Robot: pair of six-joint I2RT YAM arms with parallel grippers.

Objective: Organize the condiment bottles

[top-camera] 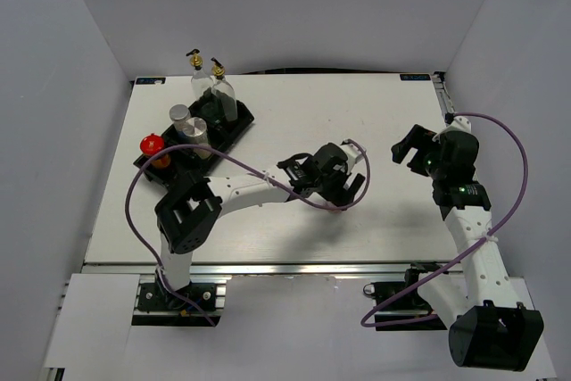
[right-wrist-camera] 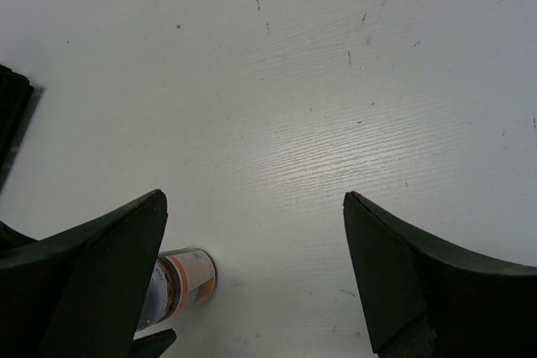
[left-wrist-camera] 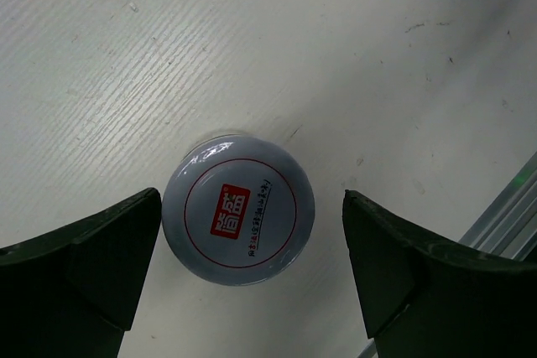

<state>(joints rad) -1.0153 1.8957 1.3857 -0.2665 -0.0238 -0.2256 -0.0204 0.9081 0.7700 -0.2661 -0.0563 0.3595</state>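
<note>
I have the left gripper (top-camera: 337, 192) out over the middle of the table (top-camera: 357, 104), fingers (left-wrist-camera: 92, 257) spread wide on either side of the silver-lidded jar (left-wrist-camera: 239, 211). The jar stands upright on the bare surface, seen lid-on from above. One finger sits just beside the lid and the other stands apart, so there's no pinch. The rail (left-wrist-camera: 512, 207) along the table edge shows in the corner of my left wrist view. The right gripper (top-camera: 410, 151) hangs off to the right, also spread and holding nothing, with open white surface under it. At the far left the tray (top-camera: 236, 129) holds two cruets (top-camera: 202, 82) at its far end, two silver-capped bottles (top-camera: 196, 128) mid-tray, and the red-lidded jar (top-camera: 153, 144) nearest me. There's a broad open stretch between the silver-lidded jar and the tray.
</note>
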